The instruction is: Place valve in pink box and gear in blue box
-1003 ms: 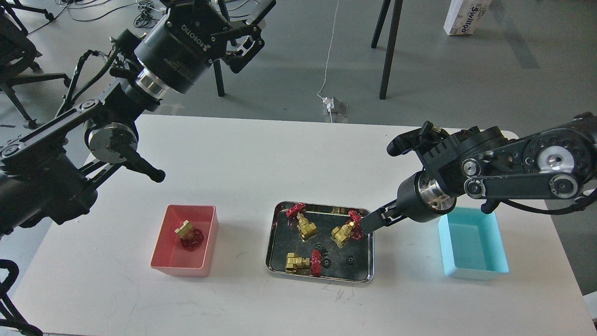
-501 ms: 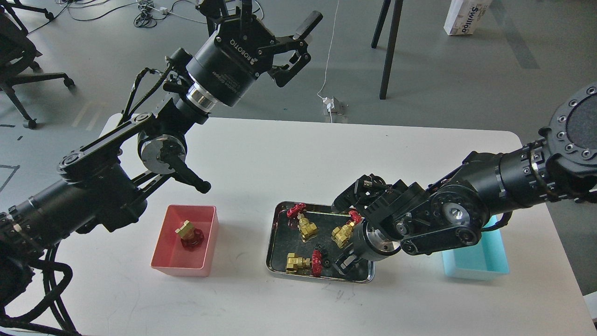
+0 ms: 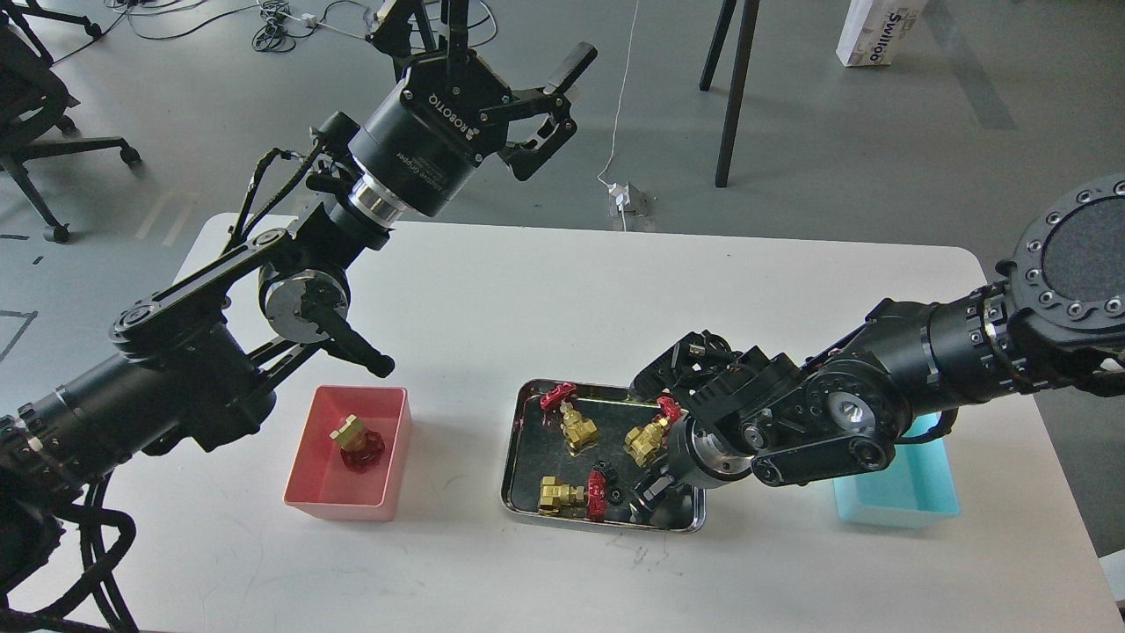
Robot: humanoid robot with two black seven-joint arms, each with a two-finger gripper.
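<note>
Setting: a white table (image 3: 527, 290) on a grey workshop floor, with cables, chair legs and a stand behind it.
Steel tray (image 3: 518, 440): sits mid-table between the two bins, holding three valves and a few small black gears.
Pink box (image 3: 387, 457): left of the tray, with one valve (image 3: 356, 440) already lying inside, handwheel down.
Blue box (image 3: 914, 497): right of the tray, partly hidden by the right arm; the visible part shows nothing inside.
Valves left: one at the tray's back left (image 3: 571, 420), one at the back right (image 3: 650, 435), one at the front on its side (image 3: 571, 494).
Gear (image 3: 605, 470): lies loose on the tray floor near the front valve; another seems to lie just under the right fingertips, hard to make out.
Right gripper (image 3: 646, 492): a second ago it was higher up near the tray's right edge, already pointing mostly down; now it has come lower and points down into the tray's front right part. It is dark and foreshortened, so I cannot tell whether the fingers are apart or together.
Left gripper (image 3: 536, 114): hangs beyond the table's far edge, fingers spread wide, holding nothing.
Meaning: the valve side is under way; the right arm now looks set for a gear pick, none yet in blue.
</note>
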